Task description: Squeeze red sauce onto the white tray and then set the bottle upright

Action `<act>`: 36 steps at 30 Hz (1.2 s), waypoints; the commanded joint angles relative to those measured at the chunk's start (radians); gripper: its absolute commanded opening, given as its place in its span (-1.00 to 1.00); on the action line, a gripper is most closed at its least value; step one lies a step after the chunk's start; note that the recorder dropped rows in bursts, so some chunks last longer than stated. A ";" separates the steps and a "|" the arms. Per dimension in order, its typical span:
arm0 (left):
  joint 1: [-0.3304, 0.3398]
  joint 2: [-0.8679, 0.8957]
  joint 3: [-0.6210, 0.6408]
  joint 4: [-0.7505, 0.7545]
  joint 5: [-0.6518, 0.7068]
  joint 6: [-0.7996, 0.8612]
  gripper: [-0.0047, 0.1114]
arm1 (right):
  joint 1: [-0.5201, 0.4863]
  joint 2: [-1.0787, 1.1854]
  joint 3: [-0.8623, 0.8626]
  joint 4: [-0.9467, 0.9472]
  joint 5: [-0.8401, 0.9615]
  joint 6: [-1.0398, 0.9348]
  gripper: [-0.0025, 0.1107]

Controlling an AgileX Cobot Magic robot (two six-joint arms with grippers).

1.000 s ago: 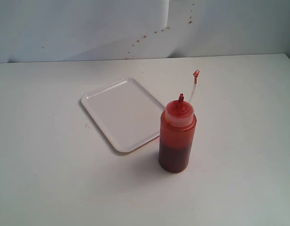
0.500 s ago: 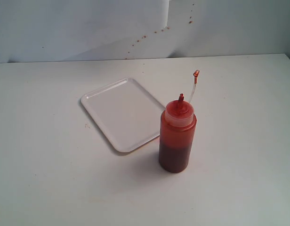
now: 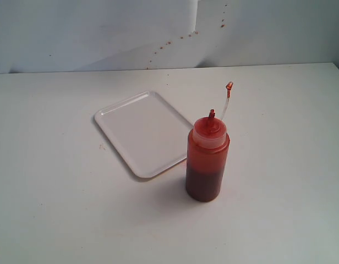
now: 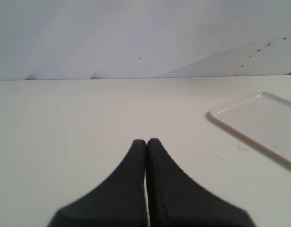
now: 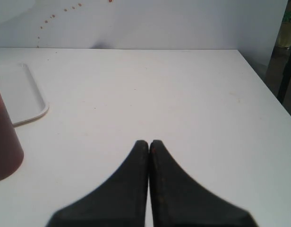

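A white table (image 3: 279,214) carries the white tray (image 3: 139,129) lying flat mid-table, with the bottle (image 3: 207,162) upright just beside the tray's near right edge

CHANGE: none was registered across the interval | bottle (image 3: 207,159): did not move | white tray (image 3: 142,132): did not move, surface unaltered

Hidden behind bottle (image 3: 207,159) in exterior view: one corner of white tray (image 3: 136,126). Reddish tinge at that edge: sauce or reflection, impossible to tell. Cropped in right wrist view: bottle, lower body only; white tray, one corner only. Cropped in left wrist view: most of white tray. Too small to identify: specks (image 3: 102,147) on tabletop (image 3: 279,192); red dots (image 3: 169,41) on back wall (image 3: 76,33). Blurred, cropped: dark objects (image 5: 287,47) beyond tabletop.
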 commanded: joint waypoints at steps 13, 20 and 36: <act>0.001 -0.004 0.005 -0.008 -0.160 0.001 -0.92 | 0.003 -0.005 0.004 0.007 -0.004 -0.003 -0.96; 0.001 -0.004 0.005 -0.008 -0.227 0.001 -0.92 | 0.003 -0.005 0.004 0.007 -0.004 -0.003 -0.96; 0.001 -0.004 0.005 -0.004 -0.227 0.001 -0.92 | 0.003 -0.005 0.004 0.007 -0.004 -0.003 -0.96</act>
